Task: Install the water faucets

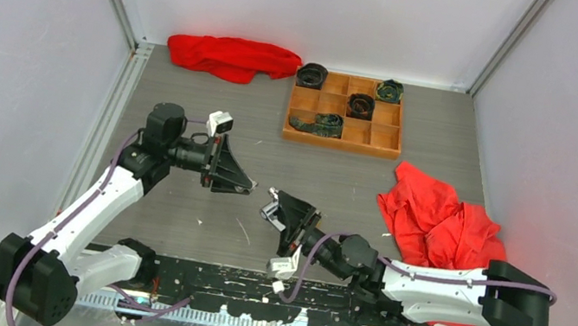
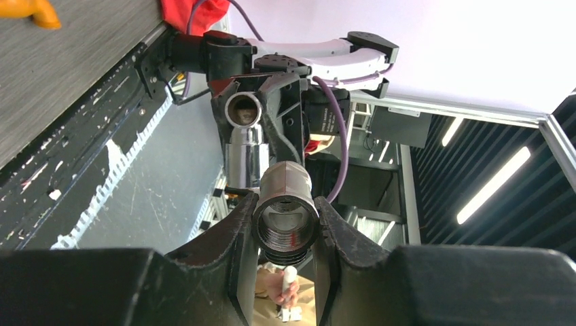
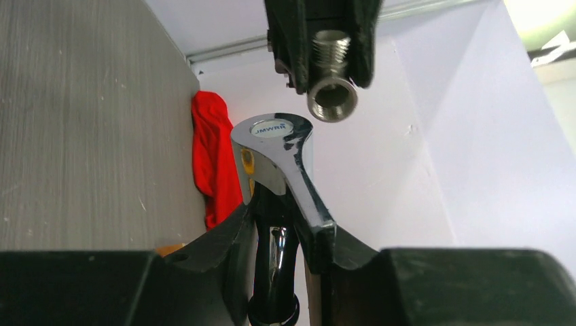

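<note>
Top view: your left pincer (image 1: 250, 185) and right pincer (image 1: 271, 206) meet nose to nose above the table (image 1: 335, 179); square the threads before twisting.

Left wrist: the left pincer pinches the threaded fitting (image 2: 285, 221), with the silver tap (image 2: 243, 146) just beyond at 11 o'clock (the orange tap (image 2: 30, 10) lies on the table, 10 o'clock).

Right wrist: the right pincer clamps the silver tap; the fitting is near, at 12 o'clock.

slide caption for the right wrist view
Right gripper holds the silver faucet facing the threaded fitting in the left gripper
</note>
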Robot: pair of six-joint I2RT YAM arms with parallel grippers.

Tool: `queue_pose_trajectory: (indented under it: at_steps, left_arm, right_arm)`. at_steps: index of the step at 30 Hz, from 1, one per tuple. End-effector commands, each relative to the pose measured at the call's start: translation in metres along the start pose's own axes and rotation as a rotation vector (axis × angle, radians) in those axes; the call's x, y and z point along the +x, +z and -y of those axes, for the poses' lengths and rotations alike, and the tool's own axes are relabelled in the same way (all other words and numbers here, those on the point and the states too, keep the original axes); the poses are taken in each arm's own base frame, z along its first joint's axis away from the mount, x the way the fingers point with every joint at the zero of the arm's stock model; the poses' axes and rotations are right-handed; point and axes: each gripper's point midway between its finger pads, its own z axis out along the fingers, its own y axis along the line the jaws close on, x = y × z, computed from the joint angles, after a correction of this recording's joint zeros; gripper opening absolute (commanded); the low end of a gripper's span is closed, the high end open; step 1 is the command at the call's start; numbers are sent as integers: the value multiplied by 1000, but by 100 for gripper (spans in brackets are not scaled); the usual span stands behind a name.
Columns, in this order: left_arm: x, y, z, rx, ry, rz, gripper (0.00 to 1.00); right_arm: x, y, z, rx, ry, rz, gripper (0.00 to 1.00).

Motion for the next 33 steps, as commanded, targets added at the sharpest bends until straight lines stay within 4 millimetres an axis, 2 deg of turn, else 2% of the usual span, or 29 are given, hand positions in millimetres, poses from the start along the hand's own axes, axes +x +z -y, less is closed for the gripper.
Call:
queue_pose_trajectory:
  at_steps: [1, 10, 12, 18, 24, 33]
  left_arm:
    - [5, -2, 5, 13, 2, -40, 0]
    - [3, -1, 0, 6, -16, -33, 0]
    - [3, 0, -2, 5, -21, -38, 0]
    - [2, 0, -4, 7, -30, -49, 0]
    - [6, 0, -5, 15, -22, -67, 0]
    - [11, -1, -9, 22, -18, -95, 0]
  right_arm:
    - [-6, 0, 30, 91, -217, -35, 0]
    - [-21, 10, 38, 106, -253, 5, 0]
    - [-31, 13, 40, 114, -254, 48, 0]
    - [-44, 19, 49, 139, -252, 90, 0]
    - [-48, 26, 45, 128, -255, 105, 0]
    - [-48, 27, 47, 132, -242, 103, 0]
